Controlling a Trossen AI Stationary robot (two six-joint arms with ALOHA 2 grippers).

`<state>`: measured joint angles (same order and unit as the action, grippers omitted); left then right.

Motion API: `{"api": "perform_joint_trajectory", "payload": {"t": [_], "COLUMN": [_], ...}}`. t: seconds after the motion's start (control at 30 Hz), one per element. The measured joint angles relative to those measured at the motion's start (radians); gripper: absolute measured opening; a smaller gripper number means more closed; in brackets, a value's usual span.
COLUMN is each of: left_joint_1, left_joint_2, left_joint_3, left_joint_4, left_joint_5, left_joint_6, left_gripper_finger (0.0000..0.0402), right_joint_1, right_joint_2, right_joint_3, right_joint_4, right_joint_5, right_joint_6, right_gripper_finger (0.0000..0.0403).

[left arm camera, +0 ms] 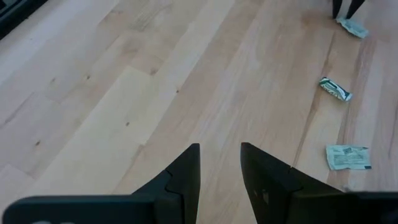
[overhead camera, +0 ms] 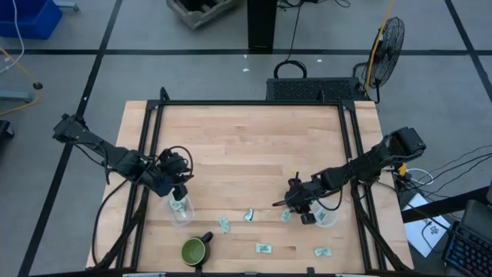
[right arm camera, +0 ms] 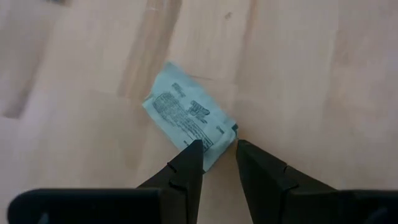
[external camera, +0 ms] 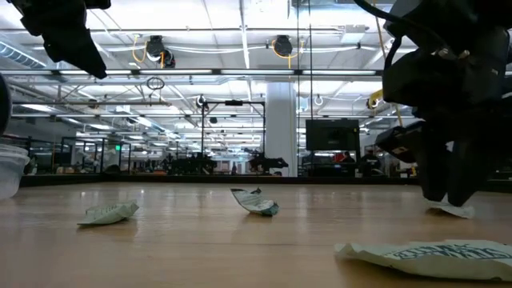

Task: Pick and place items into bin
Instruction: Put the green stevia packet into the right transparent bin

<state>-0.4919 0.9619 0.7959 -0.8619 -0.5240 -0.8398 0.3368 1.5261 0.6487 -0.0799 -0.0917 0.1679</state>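
Observation:
Several small pale green-and-white packets lie flat on the wooden table near its near edge: [overhead camera: 224, 224], [overhead camera: 249, 215], [overhead camera: 264, 248], [overhead camera: 322, 251]. One more packet [overhead camera: 286, 216] [right arm camera: 186, 121] lies under my right gripper [overhead camera: 296, 206] [right arm camera: 214, 158], which points down, open by a narrow gap, with its fingertips either side of the packet's corner. My left gripper [overhead camera: 178, 191] [left arm camera: 221, 162] is open and holds nothing. It hovers over a clear cup [overhead camera: 181, 209] with a packet inside. My right gripper comes from above, pointing down, at the packet's corner [right arm camera: 221, 134]. The packet lies flat on the table [external camera: 452, 210]. I cannot tell whether the fingers touch it.
A second clear cup [overhead camera: 325, 218] stands just right of my right gripper. A dark green mug [overhead camera: 196, 251] sits at the near edge. The far half of the table [overhead camera: 246, 138] is bare wood. A black frame borders the table.

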Motion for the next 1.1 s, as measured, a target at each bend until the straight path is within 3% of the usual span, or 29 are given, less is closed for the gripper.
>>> {"api": "perform_joint_trajectory", "payload": {"t": [0.7, 1.1], "left_joint_1": [0.0, 0.0], "left_joint_2": [0.0, 0.0], "left_joint_3": [0.0, 0.0], "left_joint_4": [-0.001, -0.001], "left_joint_5": [0.003, 0.003], "left_joint_6": [0.0, 0.008], "left_gripper_finger": [0.012, 0.012], "right_joint_1": [-0.01, -0.01], "right_joint_2": [-0.067, 0.011], "right_joint_3": [-0.002, -0.002], "right_joint_4": [0.045, 0.069], "right_joint_5": [0.068, 0.062], "right_joint_6": [-0.029, -0.032], "right_gripper_finger": [0.0089, 0.0089]}}
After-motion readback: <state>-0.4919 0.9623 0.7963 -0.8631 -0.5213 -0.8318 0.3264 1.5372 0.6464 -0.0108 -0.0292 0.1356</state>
